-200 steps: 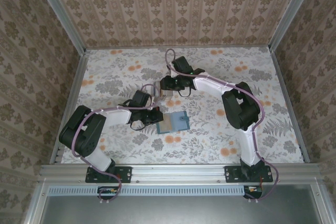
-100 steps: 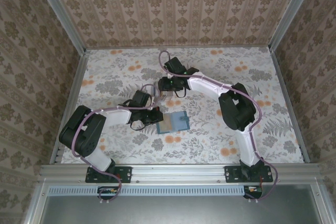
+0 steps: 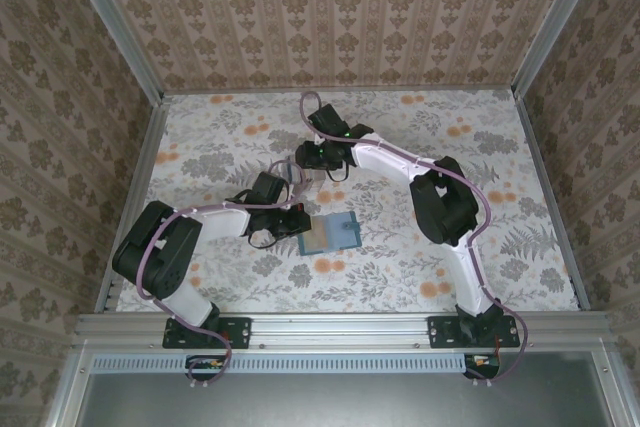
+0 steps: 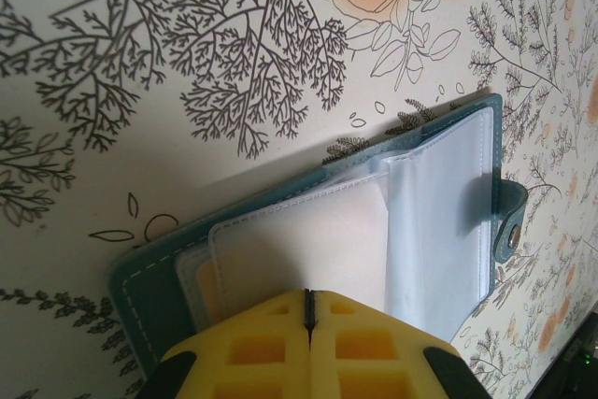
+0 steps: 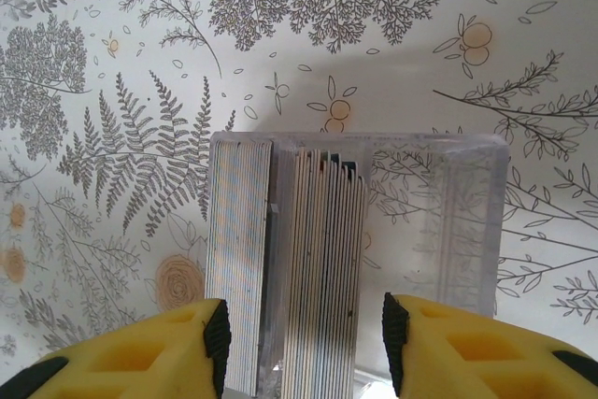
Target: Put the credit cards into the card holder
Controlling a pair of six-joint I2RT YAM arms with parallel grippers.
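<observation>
Right jaws, spread, straddle credit cards (image 5: pixel 313 268) standing on edge in clear box (image 5: pixel 448 221); left jaws, clenched, rest on open card holder (image 4: pixel 439 221) flat on worktop (image 3: pixel 500 147). Best approach: pinch one card only, lift straight, w/o tipping box.

In the top view the right gripper (image 3: pixel 306 165) moves a little toward the left of the frame, now over the clear box (image 3: pixel 290 173); the right arm's elbow (image 3: pixel 440 202) and cable loop (image 3: pixel 305 107) shift left too
</observation>
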